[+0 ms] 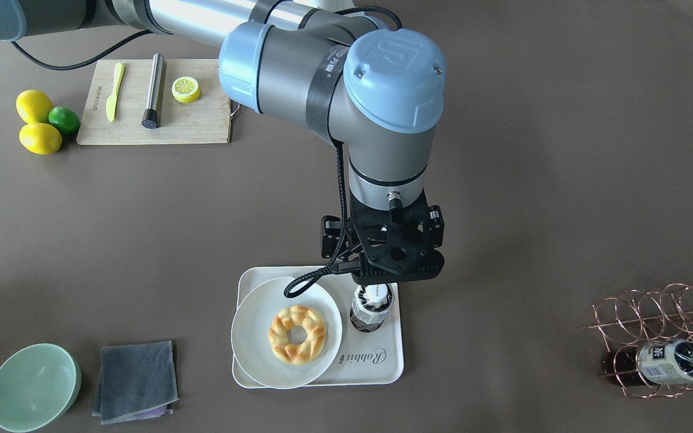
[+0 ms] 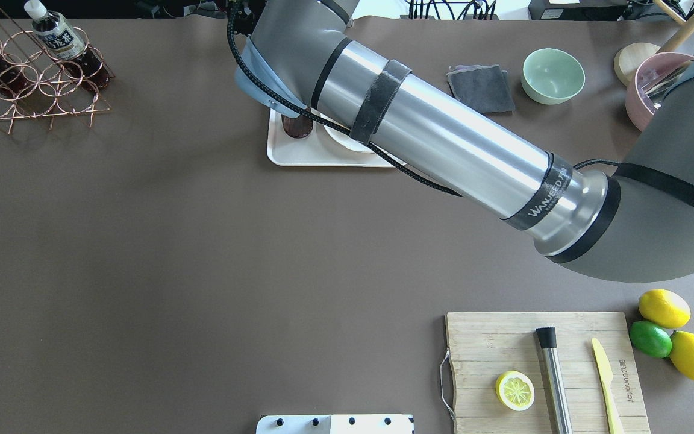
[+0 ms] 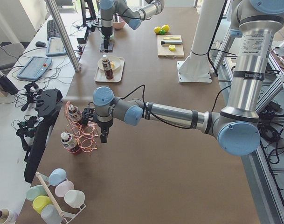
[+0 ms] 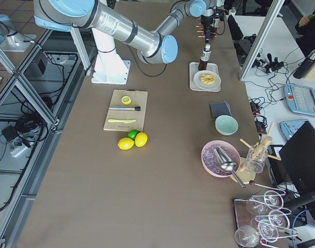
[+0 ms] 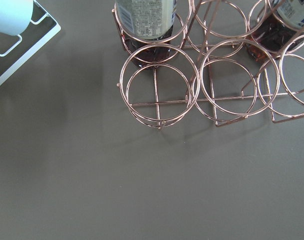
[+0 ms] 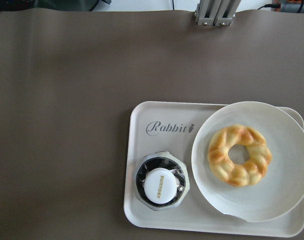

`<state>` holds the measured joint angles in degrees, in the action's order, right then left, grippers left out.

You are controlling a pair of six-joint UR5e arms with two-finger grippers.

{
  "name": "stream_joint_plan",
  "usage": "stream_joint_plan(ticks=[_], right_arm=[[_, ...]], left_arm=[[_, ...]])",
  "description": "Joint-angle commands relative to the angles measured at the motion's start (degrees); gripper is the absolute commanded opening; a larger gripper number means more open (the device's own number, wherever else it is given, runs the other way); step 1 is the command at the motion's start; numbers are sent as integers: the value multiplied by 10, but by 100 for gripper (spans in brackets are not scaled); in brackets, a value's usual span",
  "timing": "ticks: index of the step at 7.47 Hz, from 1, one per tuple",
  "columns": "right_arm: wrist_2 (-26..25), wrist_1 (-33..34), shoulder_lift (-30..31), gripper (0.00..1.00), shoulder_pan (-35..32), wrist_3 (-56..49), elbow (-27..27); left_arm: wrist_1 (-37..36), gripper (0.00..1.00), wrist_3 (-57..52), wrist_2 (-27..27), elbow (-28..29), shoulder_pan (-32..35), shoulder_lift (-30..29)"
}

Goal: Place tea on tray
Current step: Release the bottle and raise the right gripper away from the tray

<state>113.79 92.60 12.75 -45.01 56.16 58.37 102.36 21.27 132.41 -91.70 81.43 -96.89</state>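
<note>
tea bottle [image 1: 367, 316] is standing upright on the tray [image 6: 142, 215], right beside the plate [image 6: 286, 195] with the donut [image 6: 219, 155]. right gripper [image 3: 106, 48] hangs above the cap [image 6: 160, 184], looks clear of it, can't tell how open

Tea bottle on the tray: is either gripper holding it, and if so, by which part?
No. The tea stands free on the tray; the right gripper hangs above its cap, apart, with no fingers around it.
</note>
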Motion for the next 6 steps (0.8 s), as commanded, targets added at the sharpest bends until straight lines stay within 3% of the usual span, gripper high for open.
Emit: stream_joint_plan(ticks=[1,3,4,5,6], right_arm=[[26,213,91,100,-27,-42,240],[44,322,217,100,-79,-168,406],[78,325,316,100,-124,-244,470],[122,323,413,99,-181,-307,509],[121,325,469,100,-231,-396,504]], left_arm=[[-58,98,-87,4,-1,42,2],[-132,98,-154,5,-14,78,-5],[-133,98,-162,6,-15,82,-1],[-134,98,-163,6,-19,82,4],[-134,98,-163,5,-22,84,6]])
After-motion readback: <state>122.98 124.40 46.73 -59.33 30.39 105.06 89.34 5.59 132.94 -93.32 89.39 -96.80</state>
